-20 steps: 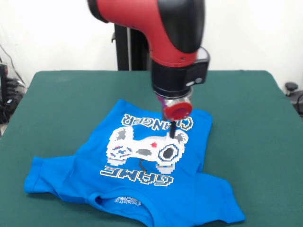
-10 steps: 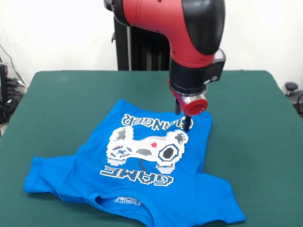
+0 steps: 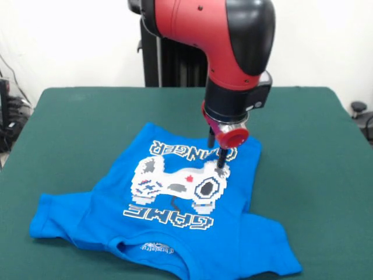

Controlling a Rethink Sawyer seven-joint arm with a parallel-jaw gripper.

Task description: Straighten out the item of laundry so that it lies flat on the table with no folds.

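The bright blue T-shirt (image 3: 169,204) lies print-up on the dark green table (image 3: 81,116), collar toward the camera and hem on the far side. Its sleeves spread out at the near left (image 3: 55,219) and near right (image 3: 271,248). The body narrows toward the hem, and the right side edge (image 3: 253,175) looks folded in. The white controller print (image 3: 178,184) and the "GAME CHANGER" lettering show. My gripper (image 3: 220,166) hangs from the red arm, its tip at the shirt surface over the print's upper right part. A red disc hides how the gripper is set.
The robot's black pedestal (image 3: 166,64) stands behind the table's far edge. Cables (image 3: 11,111) hang off the left side, and a dark object (image 3: 358,108) sits beyond the right edge. Green cloth shows all around the shirt.
The gripper swung right toward the shirt's far right corner, then came back a little left and lower onto the print. The shirt's shape looks unchanged.
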